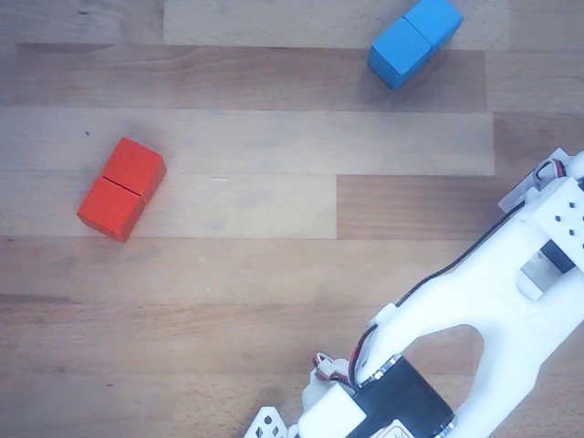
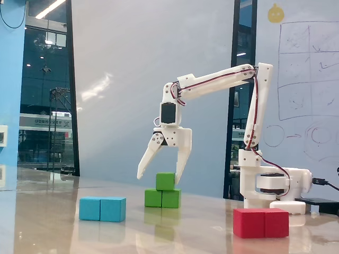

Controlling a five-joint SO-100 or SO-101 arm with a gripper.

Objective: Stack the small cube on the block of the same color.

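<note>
In the fixed view the small green cube (image 2: 165, 181) rests on top of the green oblong block (image 2: 162, 198), which lies on the table. My gripper (image 2: 160, 175) hangs over them with its jaws spread wide, one finger on each side of the cube, apart from it. In the other view only the white arm (image 1: 474, 319) shows at the lower right; the green pieces and the fingertips are out of view there.
A blue oblong block (image 2: 103, 209) lies left of the green stack, also seen at the top of the other view (image 1: 415, 41). A red oblong block (image 2: 261, 223) lies front right, also seen at the left of the other view (image 1: 121, 189). The arm's base (image 2: 267, 182) stands at the right.
</note>
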